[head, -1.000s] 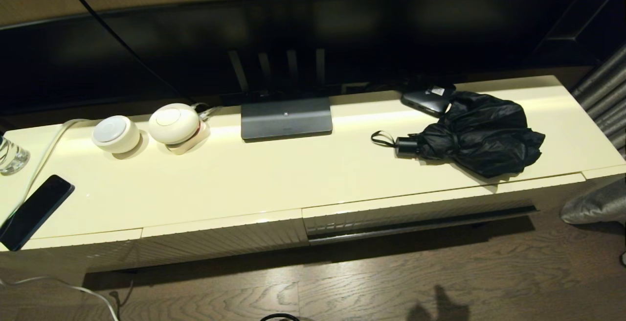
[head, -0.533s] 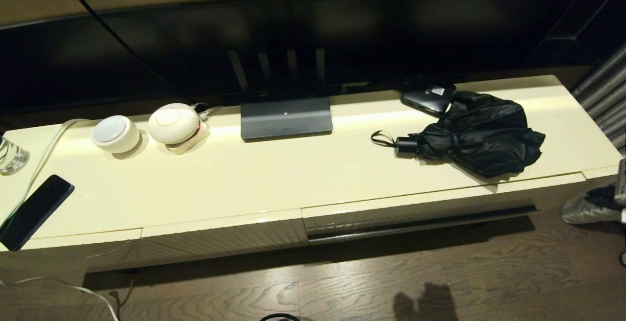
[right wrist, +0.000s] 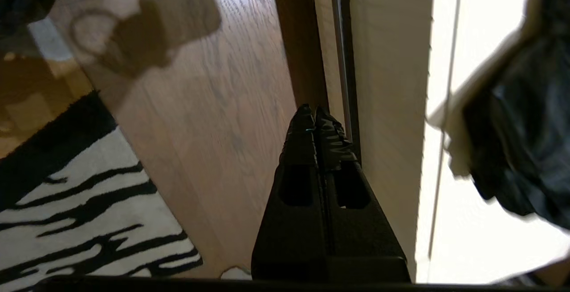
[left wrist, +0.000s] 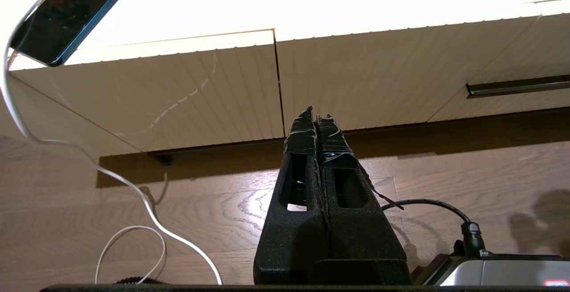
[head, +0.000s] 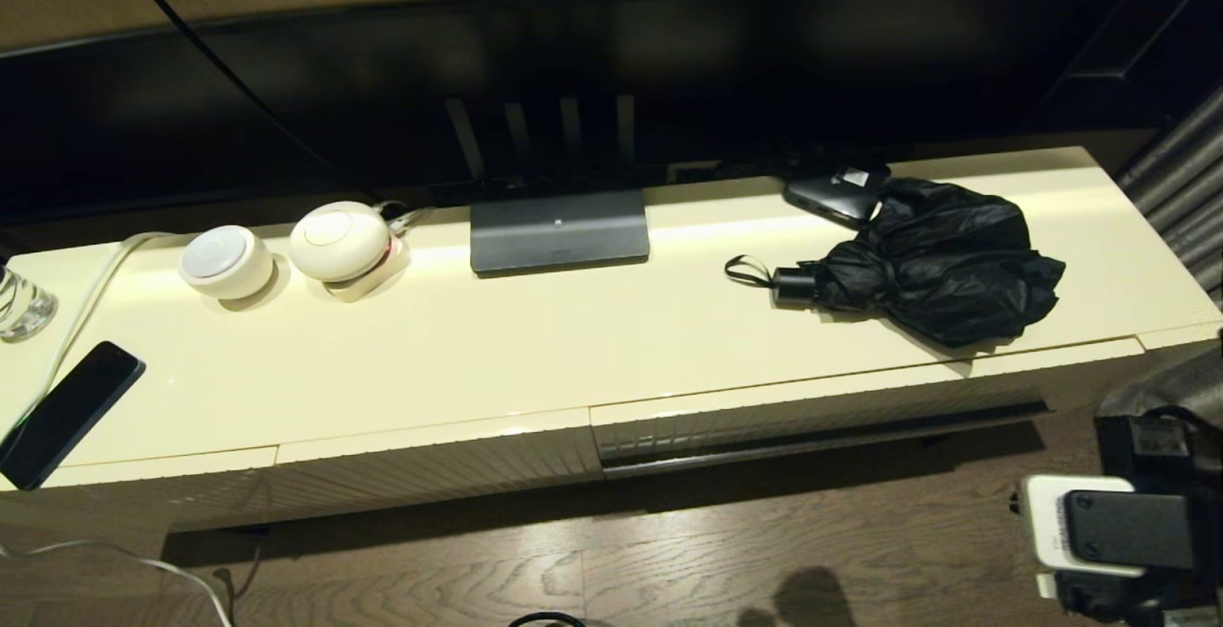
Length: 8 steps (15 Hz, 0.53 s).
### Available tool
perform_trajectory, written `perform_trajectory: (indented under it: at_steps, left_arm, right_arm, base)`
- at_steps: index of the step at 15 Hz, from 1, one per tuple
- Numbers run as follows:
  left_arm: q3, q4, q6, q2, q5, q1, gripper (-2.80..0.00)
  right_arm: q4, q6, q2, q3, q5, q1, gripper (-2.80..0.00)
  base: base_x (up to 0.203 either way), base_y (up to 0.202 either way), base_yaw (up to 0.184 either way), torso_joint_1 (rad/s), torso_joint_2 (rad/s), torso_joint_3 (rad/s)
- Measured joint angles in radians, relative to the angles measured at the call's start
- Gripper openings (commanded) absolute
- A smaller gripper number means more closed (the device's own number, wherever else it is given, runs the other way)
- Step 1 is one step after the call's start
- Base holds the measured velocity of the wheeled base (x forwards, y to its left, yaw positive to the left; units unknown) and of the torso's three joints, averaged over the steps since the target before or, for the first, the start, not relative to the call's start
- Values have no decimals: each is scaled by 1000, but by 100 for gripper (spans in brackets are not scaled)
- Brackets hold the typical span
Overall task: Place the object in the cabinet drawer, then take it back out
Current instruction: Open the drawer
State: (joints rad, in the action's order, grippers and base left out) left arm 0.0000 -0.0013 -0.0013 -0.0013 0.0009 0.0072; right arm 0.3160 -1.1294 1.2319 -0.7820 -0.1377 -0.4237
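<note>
One black compact folding umbrella (head: 932, 259) with loose bunchy fabric lies on its side on the glossy cream cabinet top (head: 535, 340), toward the right end, its short black handle (head: 795, 285) and thin wrist loop (head: 746, 270) pointing left. Part of its dark fabric also shows in the right wrist view (right wrist: 525, 127). Below its front edge sits the wide, shallow cream drawer (head: 812, 407) with a finely ribbed front and dark underside strip, pushed in. The right gripper (right wrist: 314, 116) hangs low over the brown wood floor (head: 669, 551) in front of the cabinet's right end, well apart from the umbrella and below it; its fingers are pressed together and hold nothing. In the head view only the arm's wrist body shows, at the lower right corner. The left gripper (left wrist: 315, 118) is parked low before the left ribbed panel, fingers together, empty. A small flat black box (head: 833, 195) touches the umbrella's far side. A slim dark phone (head: 67, 412) lies at the far left.
</note>
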Motion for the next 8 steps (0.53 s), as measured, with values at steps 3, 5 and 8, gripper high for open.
perform_trajectory:
  at_steps: [3,5,8]
  left_arm:
    - [0,0,0,0,0,0,-280]
    - [0,0,0,0,0,0,-280]
    - [0,0,0,0,0,0,-280]
  right_arm:
    - [-186,-4,89,106,-16,-18,-280]
    - [-294,-4,150,181,-18,-28,-280]
    - [-470,-6,229,269,-18,-40,-280]
  base:
    - [0,0,0,0,0,0]
    - [0,0,0,0,0,0]
    - [0,0,0,0,0,0]
